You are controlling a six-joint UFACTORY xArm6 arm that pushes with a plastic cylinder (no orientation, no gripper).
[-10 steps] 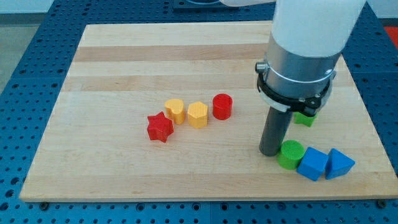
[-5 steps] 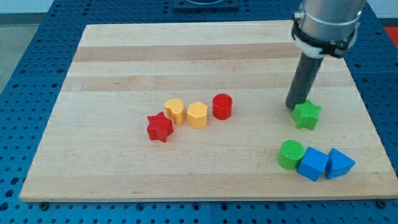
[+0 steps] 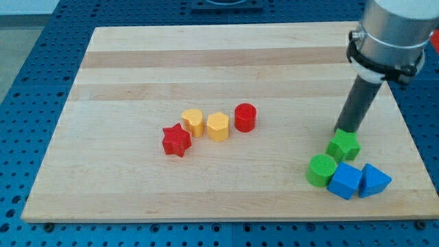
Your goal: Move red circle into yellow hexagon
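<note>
The red circle (image 3: 245, 116) stands near the board's middle, just right of the yellow hexagon (image 3: 218, 126) and close to touching it. My tip (image 3: 346, 132) is far to the view's right, resting against the top edge of the green star (image 3: 343, 146). It is well away from the red circle.
A second yellow block (image 3: 193, 122) and a red star (image 3: 176, 140) sit left of the hexagon. A green circle (image 3: 320, 170), a blue block (image 3: 345, 180) and a blue triangle (image 3: 374, 180) cluster at the lower right, below the green star. The wooden board (image 3: 137, 68) ends near them.
My tip moved from beside the green circle up to the green star, then pushed the star down and right toward the green circle and blue blocks. The red circle and yellow hexagon have not moved.
</note>
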